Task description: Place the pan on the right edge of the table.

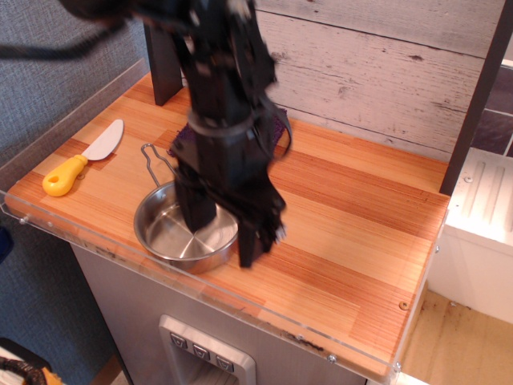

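The shiny steel pan [168, 234] sits near the front left of the striped wooden table [361, 241], with its wire handle [156, 163] pointing to the back left. My black gripper [222, 245] has come down over the pan's right rim. It is open: one finger [198, 210] is inside the pan and the other finger [255, 237] is outside it, on the right. The jaws straddle the rim and are not closed on it. My arm hides the right part of the pan.
A yellow-handled knife [76, 164] lies at the left edge. A purple cloth [278, 128] at the back is mostly hidden by my arm. A dark post [474, 92] and a white unit [481, 228] stand at the right. An acrylic rim [240, 309] lines the front.
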You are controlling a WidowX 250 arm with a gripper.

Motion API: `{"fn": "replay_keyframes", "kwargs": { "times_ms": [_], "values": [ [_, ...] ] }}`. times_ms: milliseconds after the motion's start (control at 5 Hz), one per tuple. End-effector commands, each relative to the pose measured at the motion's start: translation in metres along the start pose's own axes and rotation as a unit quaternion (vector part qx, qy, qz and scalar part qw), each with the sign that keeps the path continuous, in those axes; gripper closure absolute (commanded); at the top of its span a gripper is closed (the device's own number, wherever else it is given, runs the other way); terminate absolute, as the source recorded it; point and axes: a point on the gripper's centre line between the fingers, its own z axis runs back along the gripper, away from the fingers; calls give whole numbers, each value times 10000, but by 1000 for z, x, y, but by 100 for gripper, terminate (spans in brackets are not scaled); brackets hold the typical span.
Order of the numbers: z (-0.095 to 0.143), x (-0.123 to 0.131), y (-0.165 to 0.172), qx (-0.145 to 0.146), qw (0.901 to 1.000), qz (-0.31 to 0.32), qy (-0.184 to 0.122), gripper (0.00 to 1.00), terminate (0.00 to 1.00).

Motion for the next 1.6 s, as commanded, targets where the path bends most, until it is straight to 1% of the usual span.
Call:
{"fn": "replay_keyframes", "kwargs": {
  "times_ms": [0,200,400,600,800,1000,1200,1400],
  "values": [
    [-23,11,15,512,9986,50,77,0,0],
    [-38,9,14,585,9979,-11,265,0,0],
    [-49,6,11,523,9979,46,370,0,0],
    [-52,4,8,504,9981,19,351,100,0],
    [-42,5,4,519,9984,-82,186,100,0],
    [-30,6,2,571,9983,-104,-89,100,0],
    [-21,6,0,533,9978,90,-388,100,0],
    [-5,7,-6,457,9955,341,-758,100,0]
  ]
}}
